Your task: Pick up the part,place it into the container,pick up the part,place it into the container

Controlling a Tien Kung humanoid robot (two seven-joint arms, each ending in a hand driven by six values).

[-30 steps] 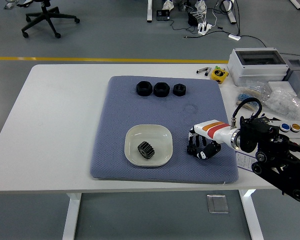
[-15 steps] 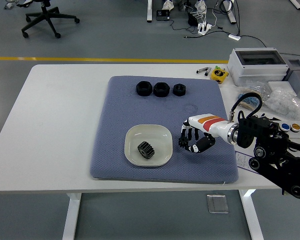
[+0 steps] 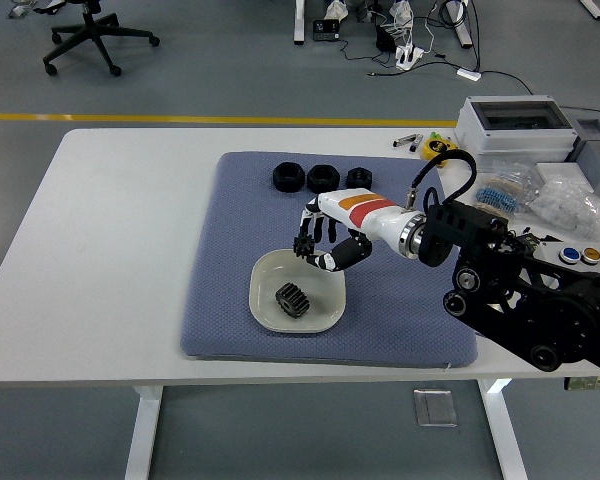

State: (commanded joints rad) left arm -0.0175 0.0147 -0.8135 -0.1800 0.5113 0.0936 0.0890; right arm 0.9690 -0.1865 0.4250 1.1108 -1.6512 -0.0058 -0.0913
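Where the head view looks down over the white table [image 3: 120,250], a blue-grey textured mat [image 3: 230,280] covers the middle of it. Count of parts on the mat: three black ring-shaped nuts in a row near the far edge, namely left nut [image 3: 287,177], middle nut [image 3: 322,178] and right nut [image 3: 358,178], the last just beyond the hand's white shell. One black toothed gear [image 3: 293,299] lies inside one shallow cream-white square dish with rounded corners [image 3: 270,272], left of the dish's centre.

Right hand [image 3: 322,245]: white shell with an orange and red band, black fingers [image 3: 305,245], on the black right arm [image 3: 520,290] that comes in from the right edge. Hand hangs over the far rim of the dish, between the row of nuts and the gear. Fingers point downward, loosely curled and a little spread. They hold a small black gear between their tips.

Gear in the dish relative to hand: nearer the camera and slightly left, just beside the fingertips but apart from them, at rest on the dish floor. Nuts: on the far side of the hand, all three on the mat.

Right end of table: one grey plastic box with a clear lid [image 3: 515,125], one small yellow object [image 3: 439,148], clear bags of small parts [image 3: 570,200], a row of coloured buttons [image 3: 590,256].
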